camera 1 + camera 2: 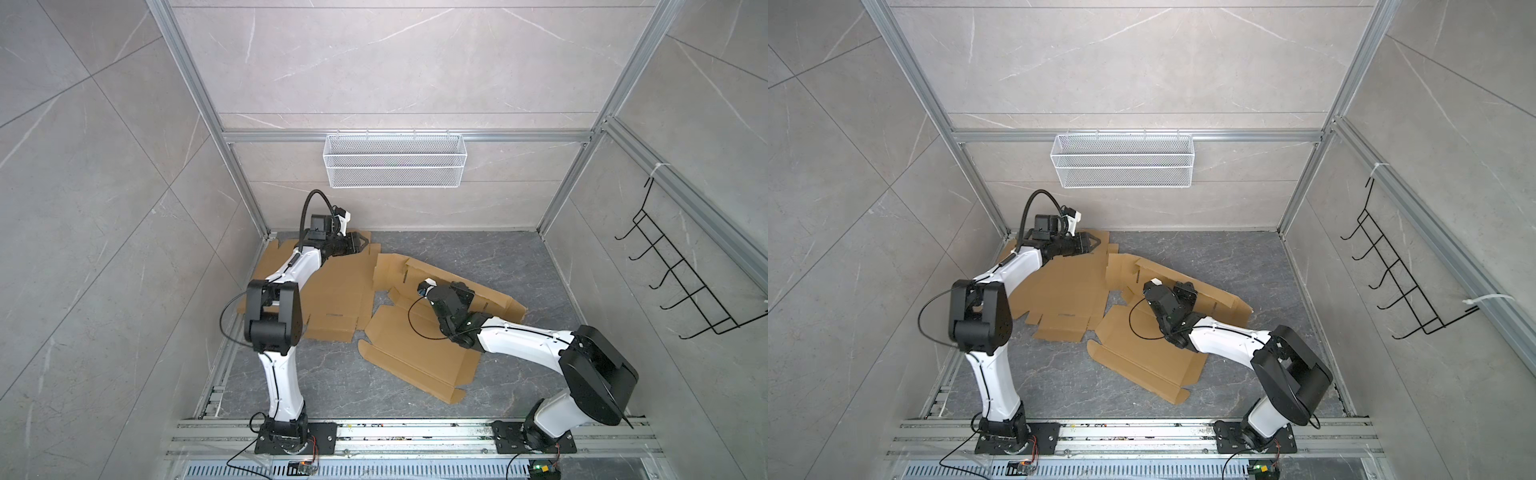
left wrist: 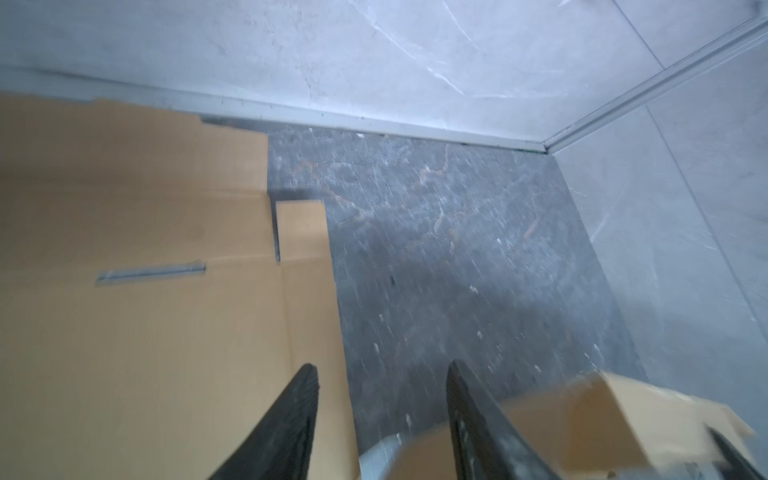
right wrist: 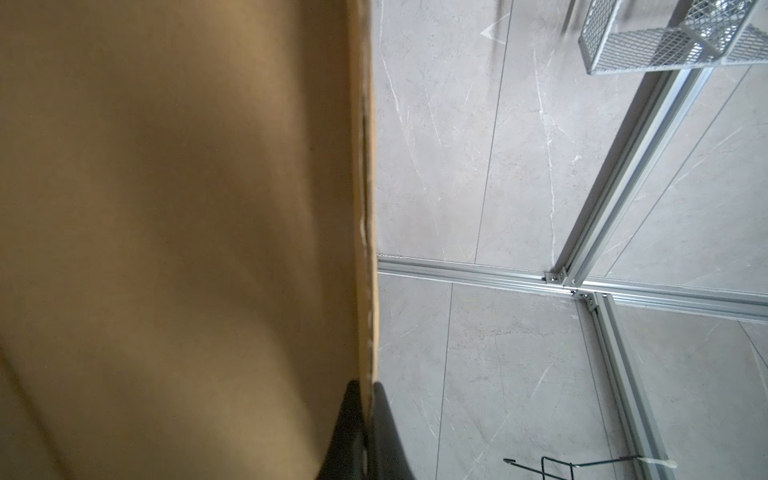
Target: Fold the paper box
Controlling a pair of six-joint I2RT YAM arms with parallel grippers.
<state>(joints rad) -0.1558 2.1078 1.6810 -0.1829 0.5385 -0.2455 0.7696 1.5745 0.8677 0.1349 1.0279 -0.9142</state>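
Because the right gripper (image 1: 465,291) pinches only the thin edge of a raised flap (image 1: 440,272), the paper box (image 1: 415,353), lying mid-way across the dark table (image 1: 540,270) in both top views, could slip free or crease wrongly if pulled. The left wrist view shows the left gripper (image 2: 382,370) half-open and empty above a second flat blank (image 2: 145,311). The right wrist view shows shut jaws clamping the paper box's flap, plain brown and slightly bowed.
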